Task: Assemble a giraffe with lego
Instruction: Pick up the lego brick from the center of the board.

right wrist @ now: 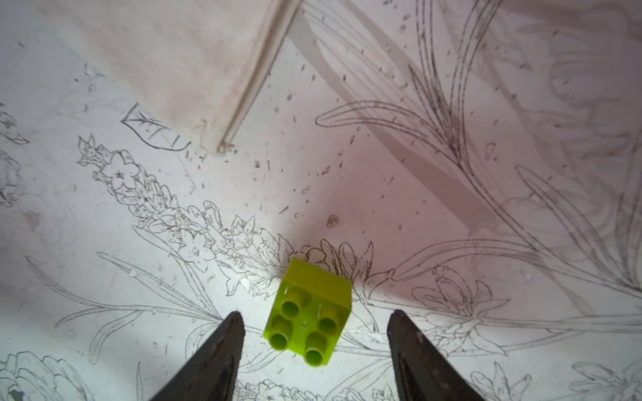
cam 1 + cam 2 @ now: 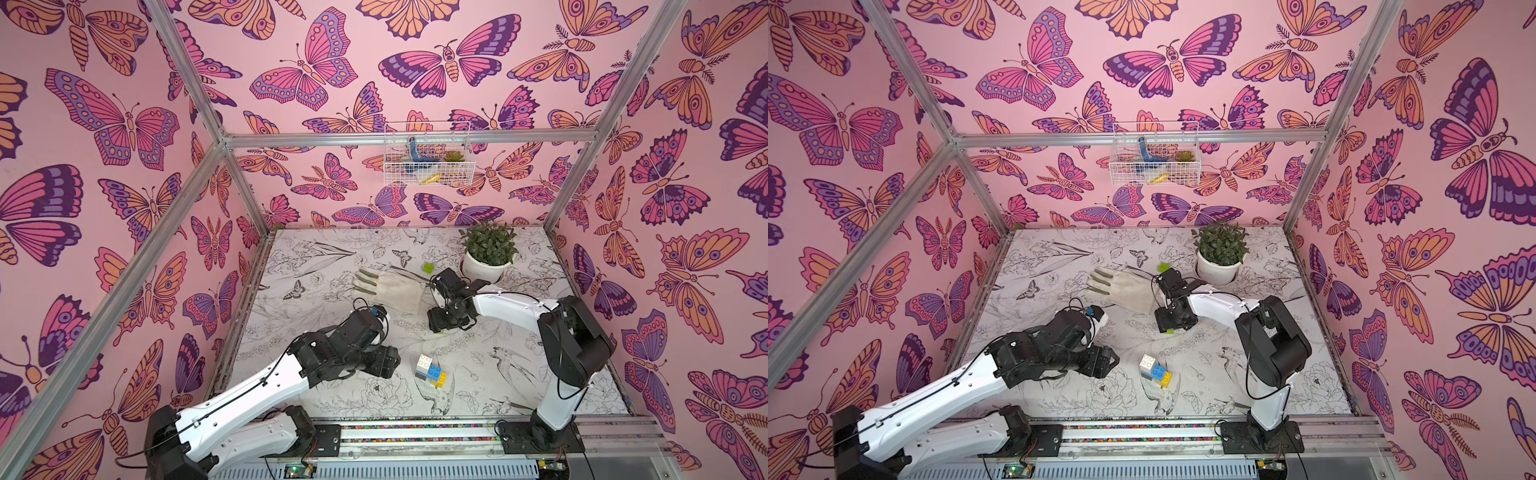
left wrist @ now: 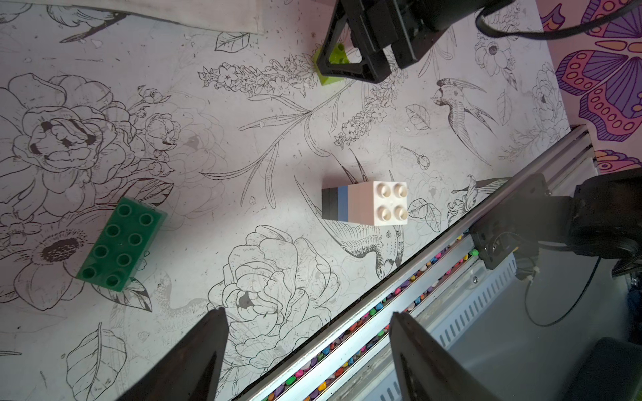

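right gripper [image 1: 315, 313] low over lime brick [image 1: 309, 312], jaws open, one either side, gap on both, nothing held. left gripper [image 3: 307, 312] open wide, empty, over the front edge of the table [image 3: 87, 86]. half-built giraffe [image 2: 432, 368] (white, blue, yellow, black) stands front centre. dark green brick [image 3: 120, 243] lies loose, studs up. second lime brick [image 2: 428, 267] near the pot [image 2: 482, 272].

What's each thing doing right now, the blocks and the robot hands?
left gripper, open, empty.
right gripper, open around lime brick, not touching.
lime brick, loose, studs up.
giraffe, unfinished: white, blue, black, yellow bricks joined, standing.
dark green brick, loose, studs up.
glove, lying flat.
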